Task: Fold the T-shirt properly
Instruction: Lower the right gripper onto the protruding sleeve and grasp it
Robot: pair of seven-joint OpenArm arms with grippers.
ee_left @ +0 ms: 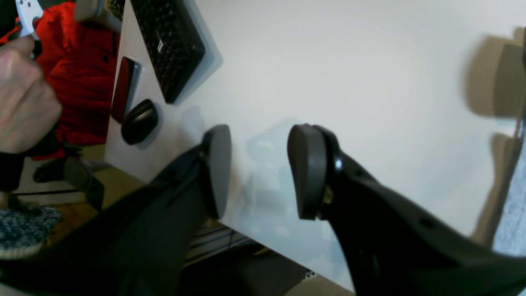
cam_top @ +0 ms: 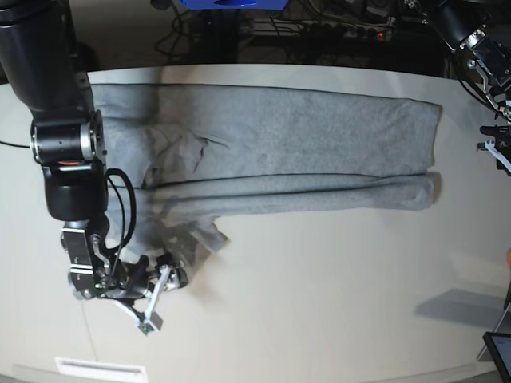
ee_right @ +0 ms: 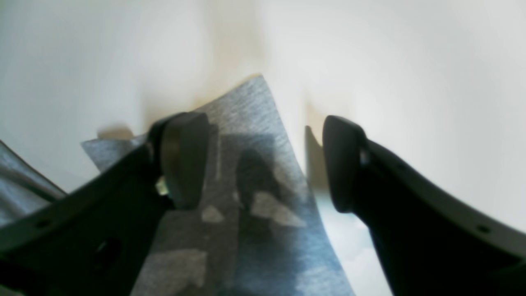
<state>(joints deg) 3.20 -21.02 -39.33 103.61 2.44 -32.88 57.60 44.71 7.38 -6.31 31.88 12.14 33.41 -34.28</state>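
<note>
I'm seeing the T-shirt [cam_top: 279, 152] lying folded lengthwise across the far half of the white table [cam_top: 319, 303], a sleeve flap trailing toward the near left corner. My right gripper [ee_right: 263, 164] is hovering over that flap, jaws spread wide, nothing between them. My left gripper [ee_left: 259, 172] is hanging over bare tabletop, jaws apart and empty, with a keyboard [ee_left: 168, 45] and mouse [ee_left: 139, 121] beyond it.

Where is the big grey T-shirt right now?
In the base view the heather-grey cotton T-shirt stretches across the far half of the white table, one corner trailing down on the left beside the right gripper.
</note>
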